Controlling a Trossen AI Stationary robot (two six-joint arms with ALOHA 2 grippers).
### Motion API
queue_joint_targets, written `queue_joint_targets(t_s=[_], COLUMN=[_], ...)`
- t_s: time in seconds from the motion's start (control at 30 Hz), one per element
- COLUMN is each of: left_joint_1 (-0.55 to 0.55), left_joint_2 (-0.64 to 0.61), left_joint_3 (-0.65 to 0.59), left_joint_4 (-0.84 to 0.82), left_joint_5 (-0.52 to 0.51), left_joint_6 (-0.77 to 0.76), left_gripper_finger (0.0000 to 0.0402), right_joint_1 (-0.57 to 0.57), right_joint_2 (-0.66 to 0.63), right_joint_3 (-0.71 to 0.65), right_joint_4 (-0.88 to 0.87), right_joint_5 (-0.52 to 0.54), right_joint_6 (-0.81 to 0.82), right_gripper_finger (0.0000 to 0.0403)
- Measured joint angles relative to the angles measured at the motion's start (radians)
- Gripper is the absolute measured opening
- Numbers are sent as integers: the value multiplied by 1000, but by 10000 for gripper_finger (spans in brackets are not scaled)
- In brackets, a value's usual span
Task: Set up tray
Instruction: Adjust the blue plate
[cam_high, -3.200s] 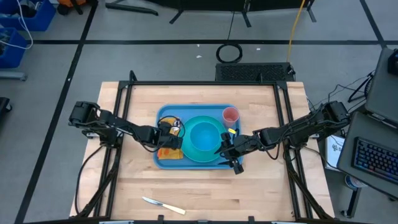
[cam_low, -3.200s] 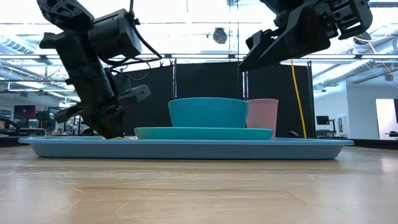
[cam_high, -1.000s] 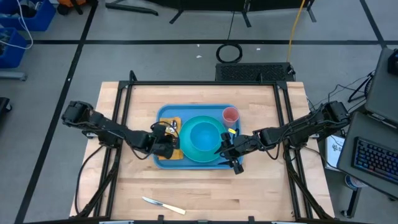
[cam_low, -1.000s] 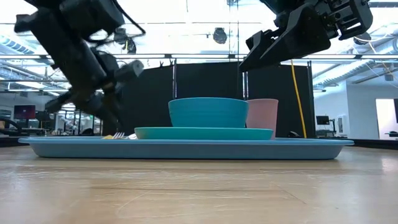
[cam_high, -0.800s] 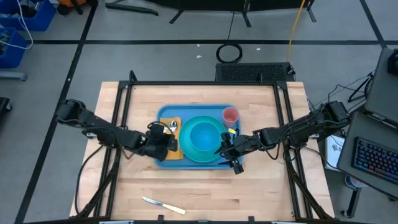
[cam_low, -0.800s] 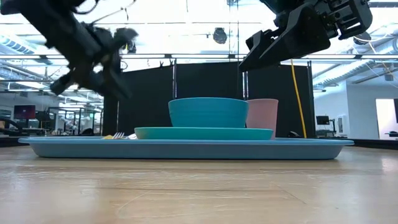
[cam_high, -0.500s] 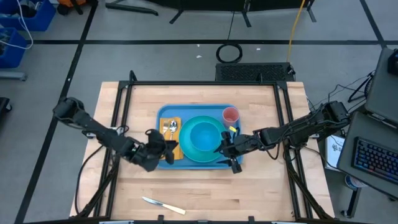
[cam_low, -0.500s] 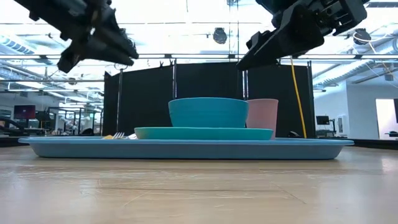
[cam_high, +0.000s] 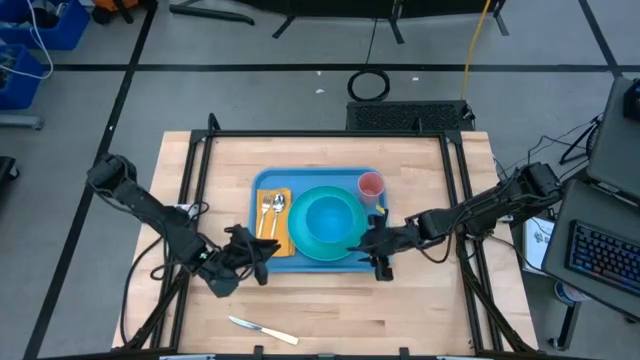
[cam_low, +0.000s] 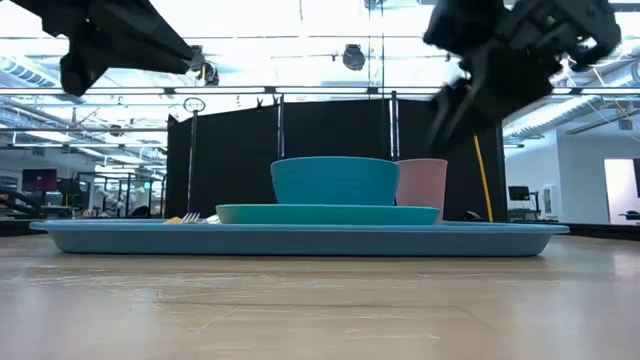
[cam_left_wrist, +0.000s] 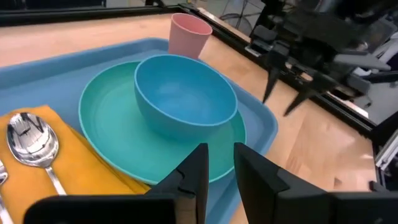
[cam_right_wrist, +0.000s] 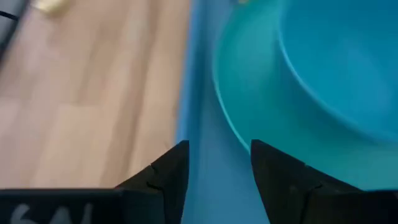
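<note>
The large blue tray lies in the middle of the table. It holds a turquoise plate with a bowl on it, a pink cup at its far right corner, and an orange napkin bearing a spoon and a fork. My left gripper hovers off the tray's near left corner, open by a narrow gap. My right gripper hangs open over the tray's near right rim, high above it in the low view.
A knife with a pale handle lies on the bare wood near the table's near edge, left of centre. A dark frame borders the tabletop on the left, right and far sides. Bare wood surrounds the tray on every side.
My left gripper has risen from the napkin on the tray and swung toward the table's near edge, ending off the tray's near left corner; the spoon and fork stay on the napkin. My right gripper has shifted a little down and to the right.
</note>
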Motion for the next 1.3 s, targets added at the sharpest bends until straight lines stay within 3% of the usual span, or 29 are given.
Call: queue_joint_targets(t_s=[0.1, 0.53, 0.83, 1.3], left_joint_1=[-15, -54, -68, -69], left_joint_2=[0, 0, 0, 0], left_joint_3=[0, 0, 0, 0], left_joint_4=[0, 1, 1, -4], left_joint_5=[-16, -41, -48, -45], left_joint_6=[26, 76, 86, 93], left_gripper_finger=[79, 79, 79, 79], right_joint_1=[-1, -73, -96, -115], right_joint_2=[6, 71, 141, 246], right_joint_3=[0, 18, 94, 135], right_joint_4=[-50, -115, -187, -197], right_joint_5=[12, -85, -43, 10], right_joint_6=[42, -219, -353, -423], right_gripper_finger=[150, 143, 132, 129])
